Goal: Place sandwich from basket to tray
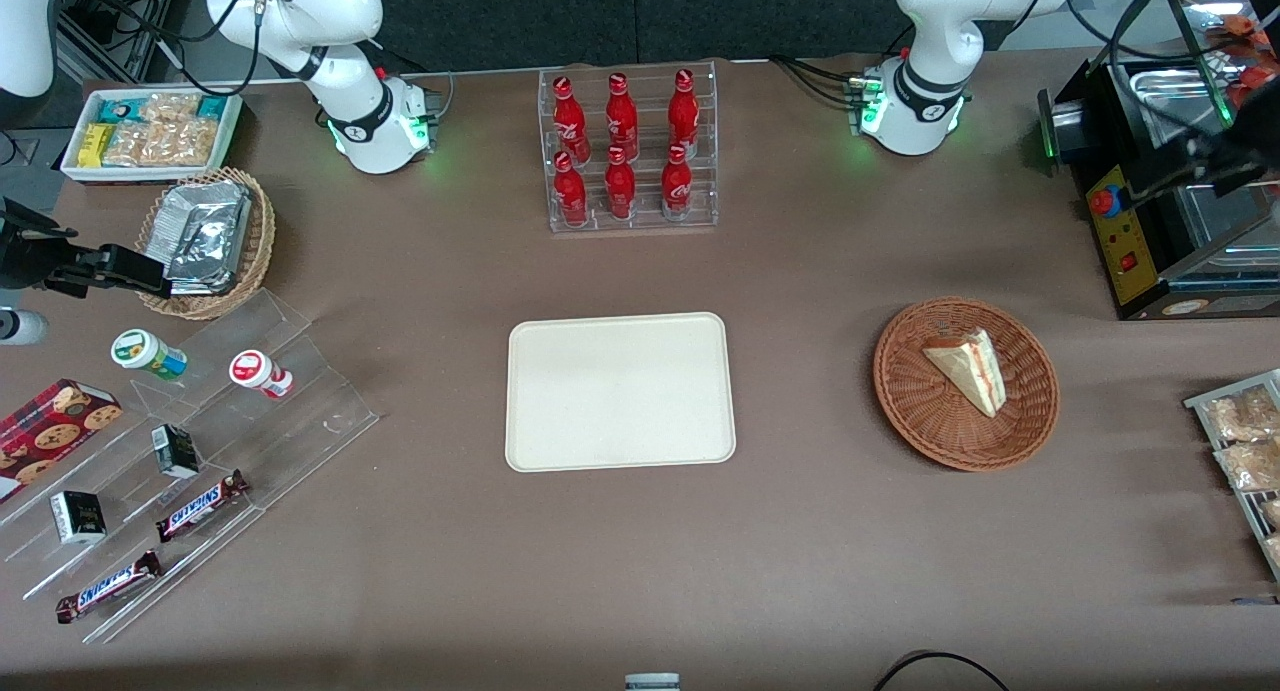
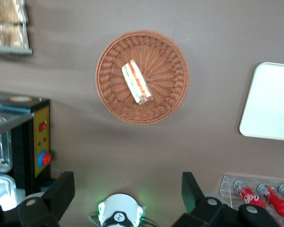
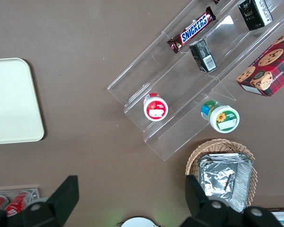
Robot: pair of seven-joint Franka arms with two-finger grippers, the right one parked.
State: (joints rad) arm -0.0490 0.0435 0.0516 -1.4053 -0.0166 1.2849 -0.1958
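My claw (image 2: 128, 194) hangs wide open, high above the round reddish-brown wicker basket (image 1: 1030, 411), where the triangular pale-bread sandwich (image 1: 966, 369) lies. I judge a skewed pinch could crush it or drop it short of the cream-white rectangular tray (image 1: 620, 391).

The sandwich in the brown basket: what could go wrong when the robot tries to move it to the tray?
1. The sandwich lies loose in the shallow wicker basket, so a push may slide it or shift the basket.
2. It looks soft; a hard squeeze may crush it or spill the filling.
3. The hand, open and high above the table, has a long way down, so a small aiming error may hit the rim. The tray is bare.
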